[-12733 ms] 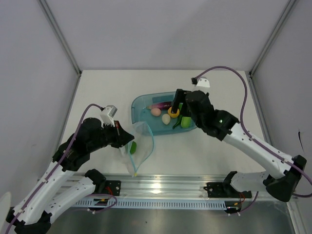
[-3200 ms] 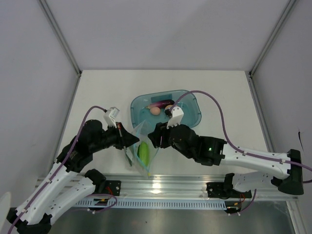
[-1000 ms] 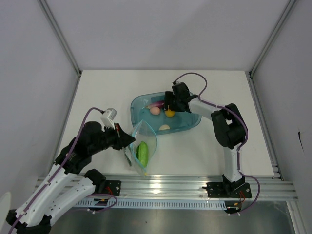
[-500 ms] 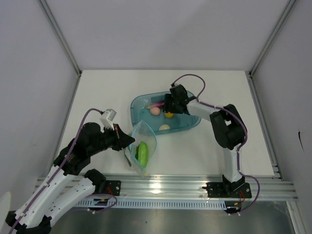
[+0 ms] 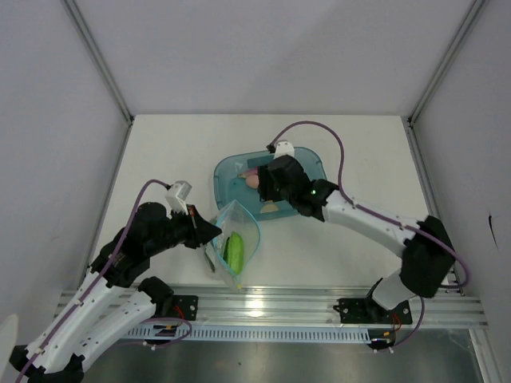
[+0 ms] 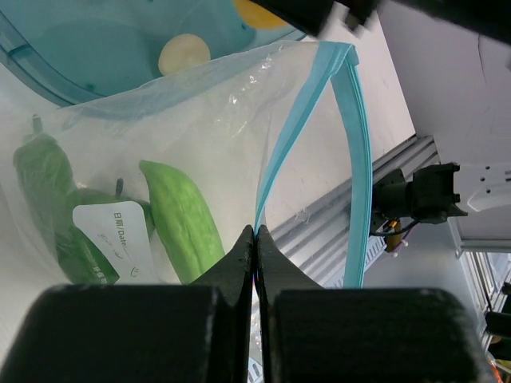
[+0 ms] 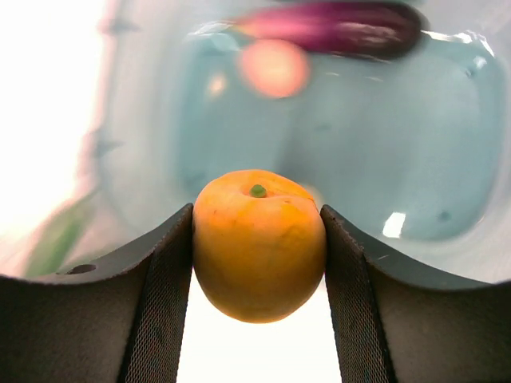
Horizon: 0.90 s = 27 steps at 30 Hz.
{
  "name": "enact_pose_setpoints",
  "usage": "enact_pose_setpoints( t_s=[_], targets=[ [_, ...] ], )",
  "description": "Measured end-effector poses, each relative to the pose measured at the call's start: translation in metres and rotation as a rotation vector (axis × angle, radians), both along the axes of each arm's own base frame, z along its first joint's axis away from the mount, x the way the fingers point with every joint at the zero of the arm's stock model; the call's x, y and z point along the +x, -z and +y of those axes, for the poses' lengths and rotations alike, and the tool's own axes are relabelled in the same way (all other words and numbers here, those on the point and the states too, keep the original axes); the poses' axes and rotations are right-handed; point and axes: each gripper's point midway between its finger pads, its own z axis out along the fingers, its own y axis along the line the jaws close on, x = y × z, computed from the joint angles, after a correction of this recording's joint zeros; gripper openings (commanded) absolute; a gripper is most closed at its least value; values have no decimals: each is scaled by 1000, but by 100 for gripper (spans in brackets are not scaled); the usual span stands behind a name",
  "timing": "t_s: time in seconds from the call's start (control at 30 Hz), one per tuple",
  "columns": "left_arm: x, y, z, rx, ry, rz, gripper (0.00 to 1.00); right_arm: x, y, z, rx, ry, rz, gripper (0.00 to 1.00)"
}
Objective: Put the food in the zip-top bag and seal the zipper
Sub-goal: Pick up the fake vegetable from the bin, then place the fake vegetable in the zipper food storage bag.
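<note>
My left gripper [image 6: 255,233] is shut on the zip-top bag [image 5: 237,249], pinching the teal zipper [image 6: 355,159] so that the mouth gapes towards the tray. Inside the bag lie a bright green chunk [image 6: 185,222] and a dark green long vegetable [image 6: 40,177]. My right gripper [image 7: 257,231] is shut on the orange-yellow ball [image 7: 258,247], held a little above the tray. In the top view that gripper [image 5: 267,191] hovers over the tray's middle. The purple eggplant [image 7: 335,29], pink ball [image 7: 274,68] and cream egg [image 6: 184,54] rest in the tray.
The translucent teal tray [image 5: 231,169] stands mid-table just behind the bag. The aluminium rail [image 5: 271,305] with both arm bases runs along the near edge. Grey walls close in the left, right and back.
The right gripper has closed on the orange-yellow ball and raised it off the tray floor, swinging towards the tray's near-left side. The left gripper and bag have stayed put.
</note>
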Motion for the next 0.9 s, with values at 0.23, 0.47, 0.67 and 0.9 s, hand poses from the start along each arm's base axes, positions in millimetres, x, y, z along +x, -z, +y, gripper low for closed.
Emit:
enact_pose_setpoints(
  t_s=[0.23,0.47,0.67,0.9],
  targets=[
    [1,2,-3,-11,8,-2,1,-91,-96,6,98,-114,-200,22],
    [2,5,-4,-6,12,8,1,-152,-127,-12,195,-218,-251,23],
    [3,6,-6,-4,14,13,1,-179,-135,-5,305,-346,-234,24],
    [3,7,-6,-3,16,18,1,-198,-100,41,284,-493,-139,27]
  ],
)
